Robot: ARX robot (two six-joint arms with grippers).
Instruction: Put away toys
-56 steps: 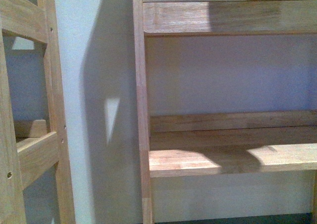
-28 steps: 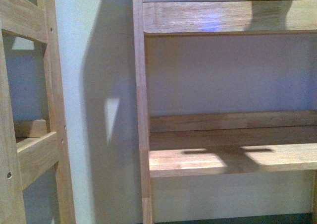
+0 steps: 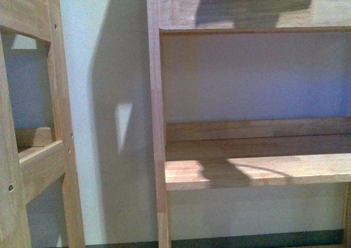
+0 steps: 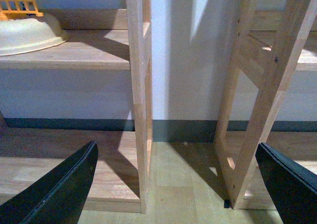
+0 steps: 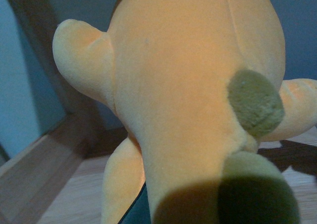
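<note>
The plush toy (image 5: 188, 95), soft orange-yellow with stubby limbs and a greenish patch, fills the right wrist view. It hangs above a wooden shelf board (image 5: 59, 194), close to a wall. My right gripper is shut on it and hidden behind it, apart from a dark sliver of one finger (image 5: 132, 211). My left gripper (image 4: 176, 184) is open, its two dark fingers (image 4: 59, 189) spread wide with nothing between them, low over the floor in front of two wooden uprights. Neither arm shows in the front view.
Ahead stands a wooden shelf unit with a lower board (image 3: 258, 171) and an upper board (image 3: 252, 12), and a second unit (image 3: 33, 160) to its left. In the left wrist view a cream dish (image 4: 27, 33) with an orange fence piece (image 4: 20, 6) sits on a shelf.
In the front view the shelves have shifted slightly upward in the picture. The shadows on the upper and lower boards have slid to the left and grown.
</note>
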